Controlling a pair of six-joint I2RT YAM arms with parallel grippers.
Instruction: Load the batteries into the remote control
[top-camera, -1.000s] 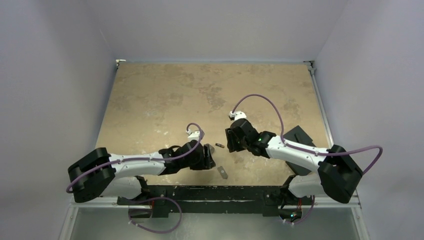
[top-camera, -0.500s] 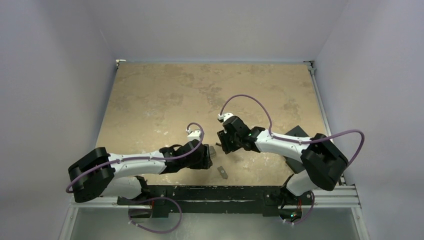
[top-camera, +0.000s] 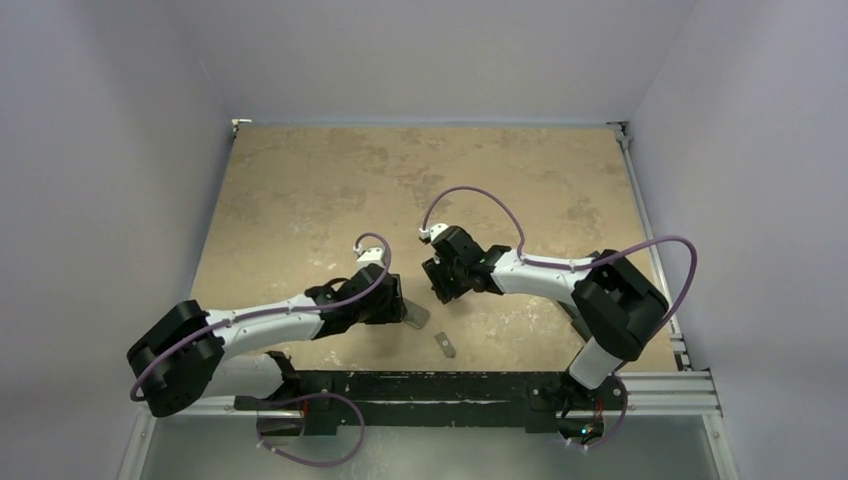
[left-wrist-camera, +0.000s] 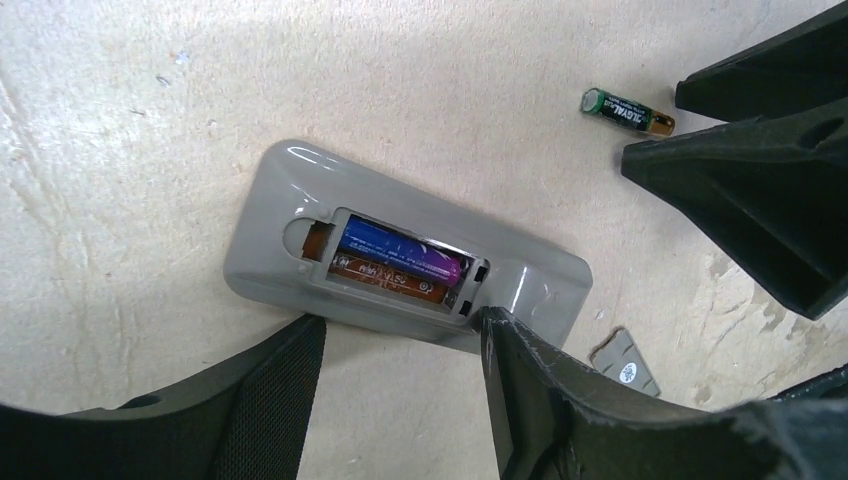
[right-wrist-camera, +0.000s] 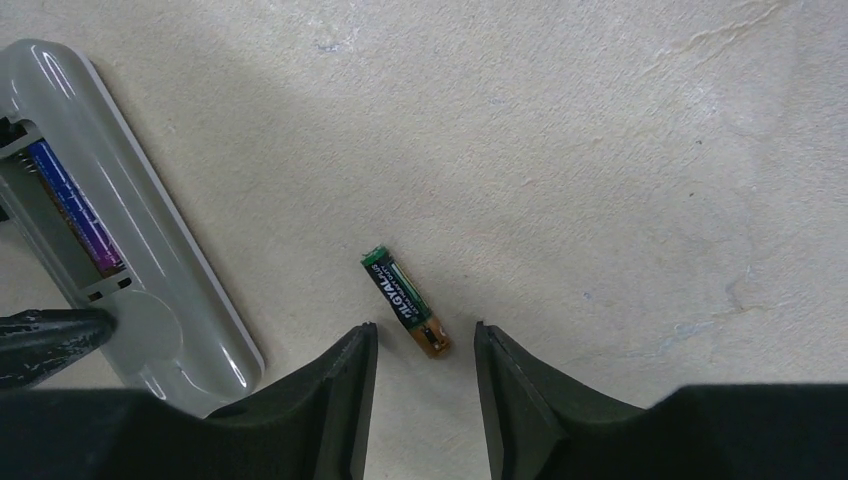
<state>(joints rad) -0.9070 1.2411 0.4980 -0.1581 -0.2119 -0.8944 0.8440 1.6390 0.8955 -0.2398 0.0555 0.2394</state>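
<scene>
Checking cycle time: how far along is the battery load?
Done: purple battery sits in the recess of the remote control. In hand: right gripper, open, straddles the loose dark battery, not gripped yet. Still to do: seat it, then fit the grey cover lying beside.

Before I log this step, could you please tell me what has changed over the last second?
The right pincer swung left and now hangs open over the loose battery. The left pincer edged forward and stands open at the remote control's edge. Nothing was gripped or released. The grey cover piece stayed put.
</scene>
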